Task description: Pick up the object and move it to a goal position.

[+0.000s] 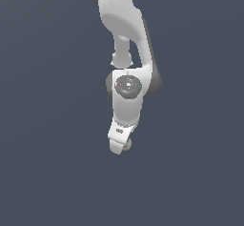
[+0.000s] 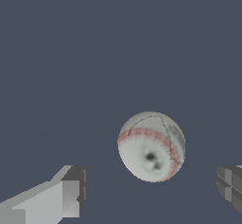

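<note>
The flat grey-blue table [image 1: 47,172] is bare on all sides of the arm [image 1: 126,53], so there is free room to the exterior view's left and right. The only thing near the gripper [image 1: 121,146] is the baseball [image 2: 151,146]. In the wrist view the ball lies between the two fingers [image 2: 71,192], with an open gap on each side of it; the gap is about as wide toward one finger as toward the other. Nothing else stands around the ball.
</note>
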You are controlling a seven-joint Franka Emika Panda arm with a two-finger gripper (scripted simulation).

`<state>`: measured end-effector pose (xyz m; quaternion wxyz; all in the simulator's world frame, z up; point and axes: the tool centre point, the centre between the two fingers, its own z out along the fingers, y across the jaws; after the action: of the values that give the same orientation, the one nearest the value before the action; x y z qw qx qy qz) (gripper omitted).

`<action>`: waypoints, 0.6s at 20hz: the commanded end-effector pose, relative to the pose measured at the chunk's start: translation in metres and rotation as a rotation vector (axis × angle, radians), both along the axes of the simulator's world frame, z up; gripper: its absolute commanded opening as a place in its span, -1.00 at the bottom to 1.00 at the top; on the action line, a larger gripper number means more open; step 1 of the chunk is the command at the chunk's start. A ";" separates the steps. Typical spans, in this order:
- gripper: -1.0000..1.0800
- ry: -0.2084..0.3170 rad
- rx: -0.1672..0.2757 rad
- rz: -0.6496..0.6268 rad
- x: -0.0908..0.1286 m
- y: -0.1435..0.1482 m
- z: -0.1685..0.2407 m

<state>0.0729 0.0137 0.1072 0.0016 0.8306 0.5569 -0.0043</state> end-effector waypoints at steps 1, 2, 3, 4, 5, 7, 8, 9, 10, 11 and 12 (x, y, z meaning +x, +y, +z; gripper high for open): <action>0.92 -0.001 0.002 0.051 0.004 -0.001 -0.003; 0.92 -0.002 0.003 0.067 0.005 -0.002 -0.004; 0.92 -0.002 0.004 0.082 0.006 -0.002 -0.005; 0.92 -0.003 0.005 0.096 0.007 -0.003 -0.005; 0.92 -0.003 0.005 0.108 0.008 -0.003 -0.006; 0.92 -0.004 0.006 0.129 0.009 -0.004 -0.007; 0.92 -0.004 0.007 0.137 0.010 -0.004 -0.008; 0.92 -0.004 0.007 0.144 0.010 -0.005 -0.008; 0.92 -0.004 0.007 0.150 0.011 -0.005 -0.009; 0.92 -0.005 0.007 0.155 0.011 -0.005 -0.009; 0.92 -0.005 0.008 0.158 0.011 -0.005 -0.009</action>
<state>0.0834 0.0088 0.0983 0.0000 0.7867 0.6173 -0.0004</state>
